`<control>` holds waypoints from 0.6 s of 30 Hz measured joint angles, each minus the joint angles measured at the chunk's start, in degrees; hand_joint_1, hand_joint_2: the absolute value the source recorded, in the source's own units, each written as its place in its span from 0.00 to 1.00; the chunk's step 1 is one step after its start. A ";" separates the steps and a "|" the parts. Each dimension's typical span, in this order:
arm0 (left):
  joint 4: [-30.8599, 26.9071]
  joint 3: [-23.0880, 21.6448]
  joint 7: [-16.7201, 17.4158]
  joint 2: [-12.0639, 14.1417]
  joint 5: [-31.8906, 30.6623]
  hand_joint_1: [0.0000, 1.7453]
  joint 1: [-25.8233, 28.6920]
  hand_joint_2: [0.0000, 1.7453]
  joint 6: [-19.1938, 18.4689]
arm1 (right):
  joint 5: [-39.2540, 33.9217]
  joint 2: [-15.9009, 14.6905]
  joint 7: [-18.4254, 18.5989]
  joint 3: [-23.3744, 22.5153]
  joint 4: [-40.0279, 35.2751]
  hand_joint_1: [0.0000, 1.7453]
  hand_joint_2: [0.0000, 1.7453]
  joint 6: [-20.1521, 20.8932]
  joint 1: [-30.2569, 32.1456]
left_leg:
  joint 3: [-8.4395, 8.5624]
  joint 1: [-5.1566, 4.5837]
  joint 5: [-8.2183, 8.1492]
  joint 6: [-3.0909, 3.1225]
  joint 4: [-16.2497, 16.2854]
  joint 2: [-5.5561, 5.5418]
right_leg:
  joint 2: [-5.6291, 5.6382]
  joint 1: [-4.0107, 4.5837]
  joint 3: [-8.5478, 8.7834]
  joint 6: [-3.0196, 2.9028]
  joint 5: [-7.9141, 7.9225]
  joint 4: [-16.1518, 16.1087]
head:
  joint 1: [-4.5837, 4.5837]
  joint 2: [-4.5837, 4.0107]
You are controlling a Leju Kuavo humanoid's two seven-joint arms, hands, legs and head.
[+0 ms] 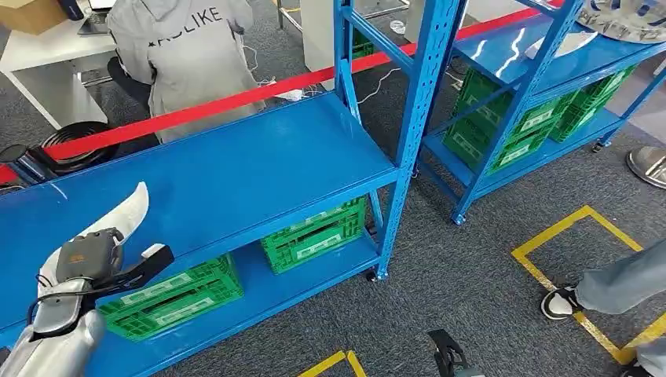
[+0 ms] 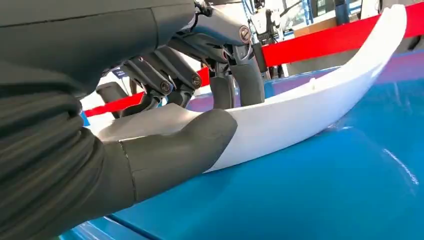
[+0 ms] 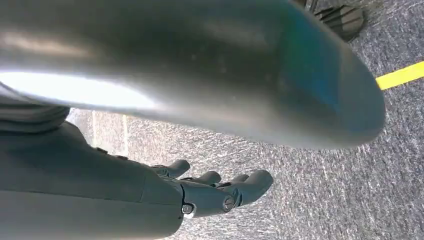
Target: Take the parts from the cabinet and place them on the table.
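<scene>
A long, curved white part (image 1: 128,208) lies on the blue shelf (image 1: 259,169) of the near cabinet, at its left end. My left hand (image 1: 96,261) grips the part's near end. In the left wrist view the thumb presses under the white part (image 2: 310,105) and the dark fingers (image 2: 175,80) close over its top edge, while its far tip rises off the shelf surface (image 2: 320,185). My right hand (image 3: 220,189) hangs low over the grey carpet with its fingers stretched out and nothing in it. Its dark tip shows at the bottom of the head view as the right hand (image 1: 446,355).
Green crates (image 1: 314,234) stand on the lower shelf. A blue upright (image 1: 412,118) bounds the shelf on the right. A second rack (image 1: 542,94) holds more green crates and silver parts (image 1: 628,16). Behind red tape (image 1: 236,98) is a person in grey (image 1: 188,55). Another person's shoe (image 1: 561,302) rests on yellow floor tape.
</scene>
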 joint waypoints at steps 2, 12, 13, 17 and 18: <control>-0.02 0.00 -1.49 0.00 1.32 1.00 0.03 1.00 1.34 | 0.00 0.00 0.00 -0.11 0.00 0.00 0.00 0.00 0.00 | 0.00 0.00 0.00 0.00 0.00 0.00 | 0.00 0.00 -0.01 0.00 0.00 0.00 | 0.00 0.00; -2.45 5.49 -23.16 -2.08 16.64 1.00 -5.45 1.00 11.33 | -0.02 0.02 0.68 -1.27 0.00 0.00 0.00 -1.12 0.03 | -0.11 -0.04 0.02 0.00 0.06 -0.04 | 0.02 0.06 -0.10 0.06 0.04 -0.01 | 0.00 0.00; -3.02 6.10 -26.62 -2.43 18.77 1.00 -6.07 1.00 12.11 | -0.11 0.02 0.70 -1.42 0.00 0.00 0.00 -1.18 0.10 | -0.12 -0.04 0.01 0.00 0.07 -0.01 | 0.07 0.04 -0.12 0.06 0.05 -0.02 | 0.00 0.00; -6.88 8.15 -37.06 -4.67 26.87 1.00 -9.21 1.00 14.88 | -0.39 0.02 0.20 -2.12 0.00 0.00 0.00 -1.79 0.16 | -0.15 -0.04 0.00 0.02 0.09 -0.03 | 0.01 0.04 -0.11 0.07 0.05 -0.05 | 0.00 0.00; -8.03 8.15 -38.30 -5.09 28.62 1.00 -9.55 1.00 15.22 | -0.39 0.02 -0.02 -2.30 0.00 0.00 0.00 -1.84 0.12 | -0.15 -0.04 -0.01 0.03 0.09 -0.03 | 0.01 0.03 -0.11 0.07 0.05 -0.05 | -0.02 0.02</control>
